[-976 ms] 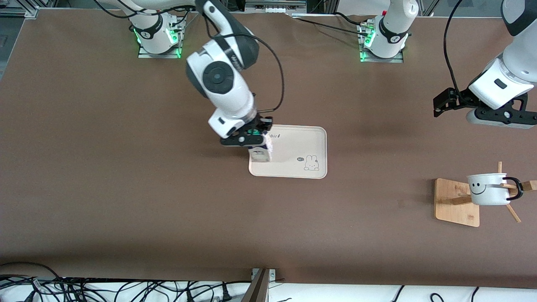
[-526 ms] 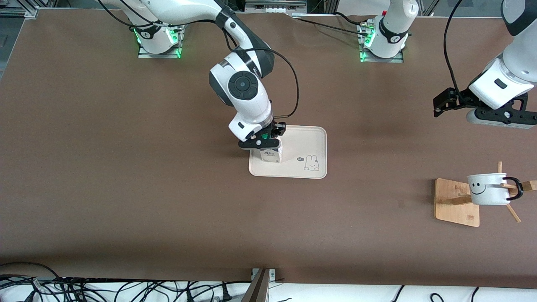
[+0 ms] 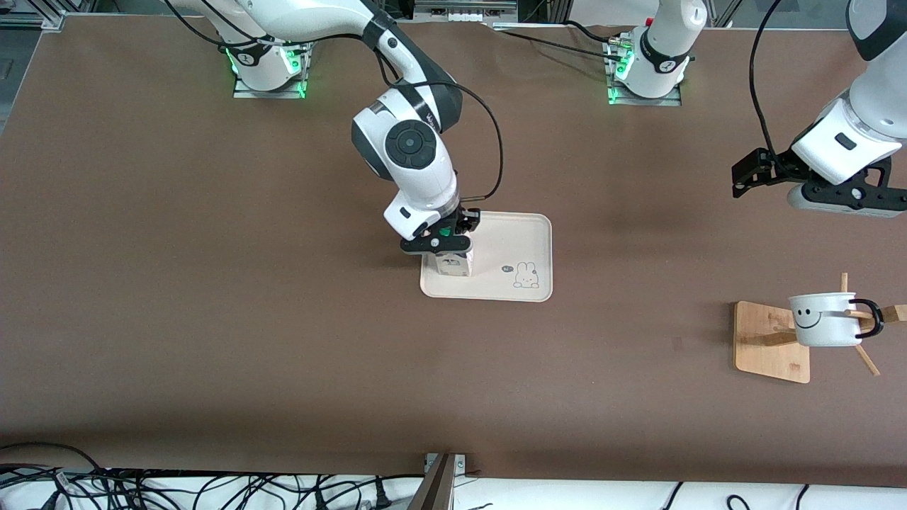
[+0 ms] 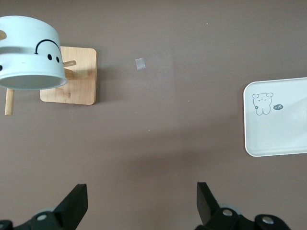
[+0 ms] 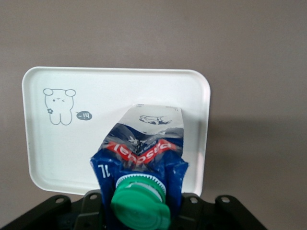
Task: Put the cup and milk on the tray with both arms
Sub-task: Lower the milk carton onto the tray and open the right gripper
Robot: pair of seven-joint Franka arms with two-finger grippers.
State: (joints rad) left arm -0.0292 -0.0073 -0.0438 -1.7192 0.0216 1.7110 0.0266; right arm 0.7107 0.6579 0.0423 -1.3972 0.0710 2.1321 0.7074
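My right gripper [image 3: 441, 241] is shut on the top of the milk [image 3: 453, 264], a small blue and white carton with a green cap [image 5: 140, 206]. The carton stands upright over the tray [image 3: 510, 241], at the tray's end toward the right arm; whether its base touches the tray I cannot tell. The cream tray [image 5: 62, 158] carries a rabbit drawing [image 3: 526, 275]. The cup [image 3: 824, 319], a white mug with a black smiley and black handle, hangs on a wooden rack [image 3: 771, 341] at the left arm's end. My left gripper [image 3: 752, 172] hovers open over bare table, apart from the cup [image 4: 29, 52].
The wooden rack's square base [image 4: 69, 75] lies on the brown table with pegs sticking out. A small grey patch [image 4: 140, 63] marks the table between rack and tray. Cables run along the table edge nearest the front camera [image 3: 212, 489].
The right arm carried the milk farther in over the tray, toward the rabbit drawing, then settled slightly lower. The left arm and the cup have not moved.
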